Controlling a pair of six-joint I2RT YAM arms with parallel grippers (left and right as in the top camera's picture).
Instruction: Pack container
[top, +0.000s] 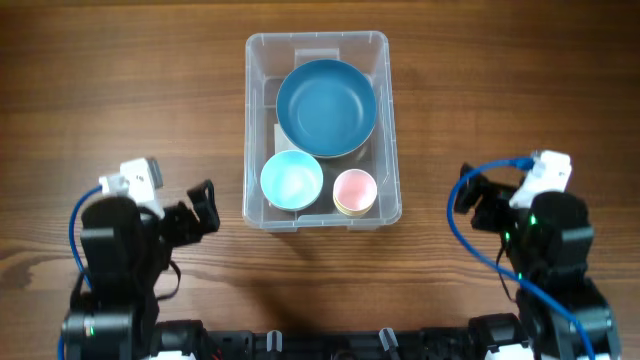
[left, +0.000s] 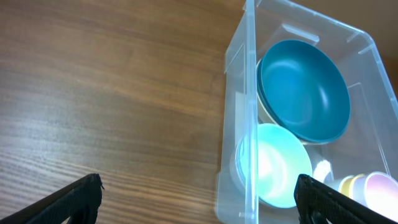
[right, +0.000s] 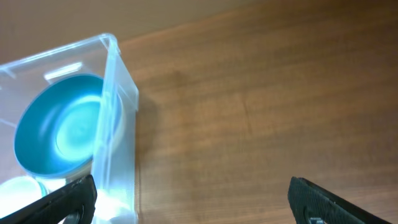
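Centrally, the container (top: 316, 37) sits on the wooden surface (top: 120, 90), between the two arms and touching neither. A large dark blue bowl (top: 326, 108) fills its far half, and the left wrist view shows a cream edge just under that bowl. Nearer the robot, a smaller light blue bowl (top: 291, 180) lies on the left and a pink cup (top: 354, 190) on the right, just beside each other. The left tool (top: 203, 208) hangs near the container's near left corner, apart from the wall, its fingers spread wide with bare wood and the container's near left corner in view between them. The right tool (top: 470, 195) is off the near right side, well apart from the container, equally spread and holding nothing
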